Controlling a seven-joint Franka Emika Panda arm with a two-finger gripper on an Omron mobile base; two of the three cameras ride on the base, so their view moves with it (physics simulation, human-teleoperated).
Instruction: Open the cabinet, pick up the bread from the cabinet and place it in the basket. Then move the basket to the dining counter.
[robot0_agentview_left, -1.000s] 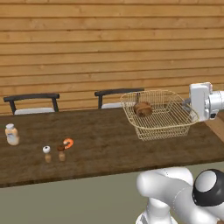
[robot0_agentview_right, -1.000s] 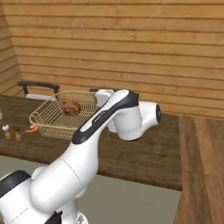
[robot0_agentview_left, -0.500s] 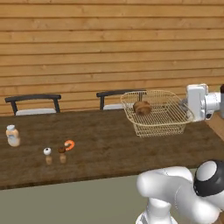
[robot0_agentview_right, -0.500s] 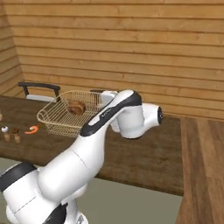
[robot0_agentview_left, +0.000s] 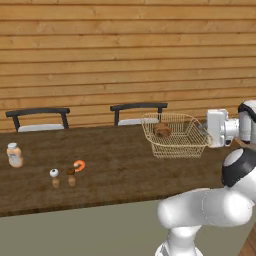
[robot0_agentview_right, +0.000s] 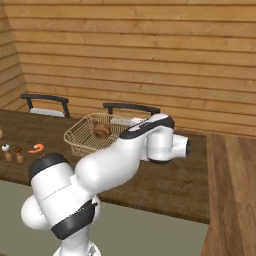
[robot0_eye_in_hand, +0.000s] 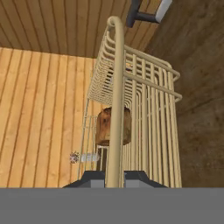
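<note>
Now the two-finger gripper (robot0_eye_in_hand: 116, 177) is clamped tight on the near rim of the pale golden wire-mesh basket (robot0_agentview_left: 175, 135), the rim wire running straight up from between its dark fingertips in the hand view. Just beyond the gripper, inside the basket, lies the small round brown bread (robot0_eye_in_hand: 113, 126). The basket hangs above the long dark-brown wooden dining counter (robot0_agentview_left: 115, 165). Well off to the far side of the basket from the gripper stand two small shakers (robot0_agentview_left: 62, 177) and a curled orange piece (robot0_agentview_left: 79, 165).
</note>
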